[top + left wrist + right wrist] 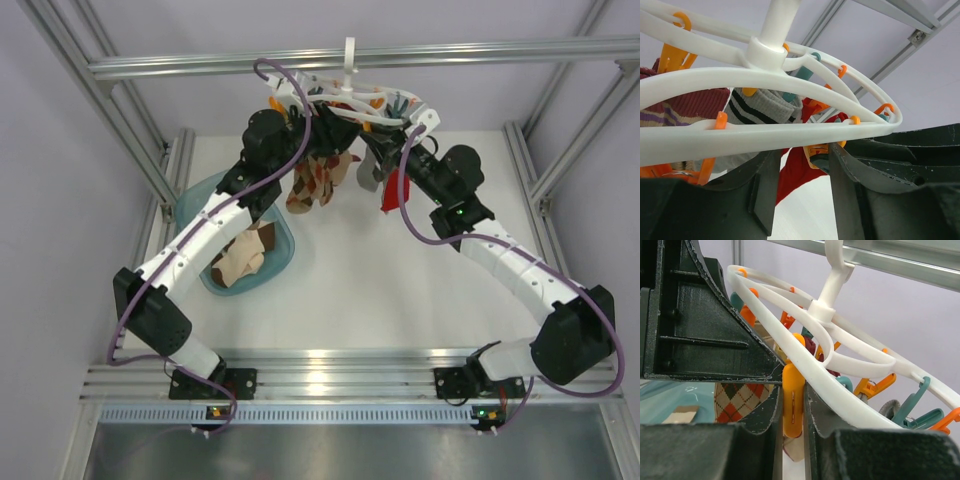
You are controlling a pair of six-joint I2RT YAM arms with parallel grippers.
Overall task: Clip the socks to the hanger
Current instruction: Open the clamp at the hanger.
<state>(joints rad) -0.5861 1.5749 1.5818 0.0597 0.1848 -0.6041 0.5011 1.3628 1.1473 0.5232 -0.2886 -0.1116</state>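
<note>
The white oval hanger (352,100) hangs by its hook from the top frame bar, with orange and teal pegs and several socks on it. My right gripper (792,405) is shut on an orange peg (793,395) under the hanger ring (840,385); a bit of cream fabric (796,450) shows just below the peg. My left gripper (802,170) is open and empty, its jaws right under the ring (765,132). More cream-and-tan socks (242,258) lie in the teal basin (195,205). In the top view the left gripper (305,125) and the right gripper (375,140) meet at the hanger.
A brown argyle sock (315,180), a grey sock (368,175) and a red sock (392,190) hang from the hanger. The aluminium frame bar (450,52) crosses above, with frame posts at both sides. The basin sits on the white table under my left arm.
</note>
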